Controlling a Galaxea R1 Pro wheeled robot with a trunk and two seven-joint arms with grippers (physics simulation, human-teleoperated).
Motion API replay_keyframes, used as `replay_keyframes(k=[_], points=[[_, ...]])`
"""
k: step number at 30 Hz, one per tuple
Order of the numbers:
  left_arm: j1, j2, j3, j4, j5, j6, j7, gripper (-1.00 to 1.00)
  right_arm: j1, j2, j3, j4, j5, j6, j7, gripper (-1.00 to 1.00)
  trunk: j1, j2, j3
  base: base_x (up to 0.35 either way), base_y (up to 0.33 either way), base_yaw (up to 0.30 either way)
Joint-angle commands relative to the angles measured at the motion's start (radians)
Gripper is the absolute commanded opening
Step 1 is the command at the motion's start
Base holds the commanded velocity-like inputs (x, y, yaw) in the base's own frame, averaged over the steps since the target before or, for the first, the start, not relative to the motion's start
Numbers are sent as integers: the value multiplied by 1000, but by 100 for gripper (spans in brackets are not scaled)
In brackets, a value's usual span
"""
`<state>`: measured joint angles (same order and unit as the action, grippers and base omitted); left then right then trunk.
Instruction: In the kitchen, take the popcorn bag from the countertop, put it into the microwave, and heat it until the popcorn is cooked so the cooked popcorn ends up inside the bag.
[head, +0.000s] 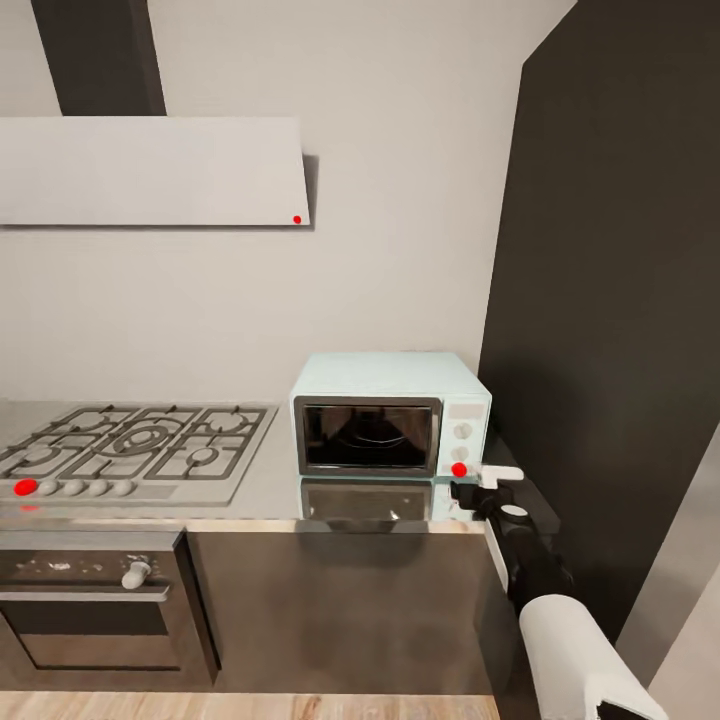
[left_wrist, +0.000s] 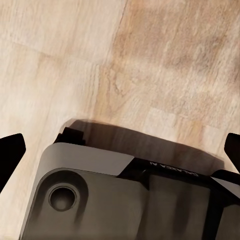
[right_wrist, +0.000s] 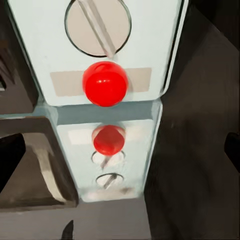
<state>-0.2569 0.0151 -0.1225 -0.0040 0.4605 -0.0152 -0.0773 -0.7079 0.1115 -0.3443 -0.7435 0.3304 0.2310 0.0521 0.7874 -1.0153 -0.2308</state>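
Note:
The pale blue-mint microwave (head: 385, 415) stands on the grey countertop (head: 265, 485) with its dark glass door closed. On its side panel sit two knobs and a red button (head: 459, 469). My right gripper (head: 470, 490) hovers just in front of that panel, low and slightly right of the button. In the right wrist view the red button (right_wrist: 105, 83) is close ahead under a knob (right_wrist: 97, 25), and the right gripper (right_wrist: 120, 155) is open. My left gripper (left_wrist: 120, 150) is open, hanging over the wood floor (left_wrist: 150, 60). The popcorn bag and popcorn are out of view.
A gas hob (head: 130, 445) is set into the counter left of the microwave, with a built-in oven (head: 95, 600) below and a grey hood (head: 150, 170) above. A tall dark cabinet (head: 620, 300) rises right beside the microwave. My own base (left_wrist: 100, 200) lies below the left gripper.

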Motion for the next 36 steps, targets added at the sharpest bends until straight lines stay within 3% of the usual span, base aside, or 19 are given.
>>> replay_keyframes(k=[1, 20, 26, 36], points=[[-1, 0, -9, 1, 10, -2, -4, 100, -1, -1, -10, -2, 11, 4, 5, 100, 0, -1, -1, 0, 0, 0], [-1, 7, -9, 1, 11, -2, -4, 100, -1, -3, -13, 8, 12, -4, 6, 100, 0, -1, -1, 64, 0, 0], [-1, 6, -8, 1, 10, -2, -4, 100, -1, -24, -13, 10, 9, -6, 9, 100, 0, -1, -1, 8, 0, 0], [-1, 6, -9, 1, 10, -2, -4, 100, -1, -23, -11, 12, 11, -6, 10, 100, 0, -1, -1, 0, 0, 0]])
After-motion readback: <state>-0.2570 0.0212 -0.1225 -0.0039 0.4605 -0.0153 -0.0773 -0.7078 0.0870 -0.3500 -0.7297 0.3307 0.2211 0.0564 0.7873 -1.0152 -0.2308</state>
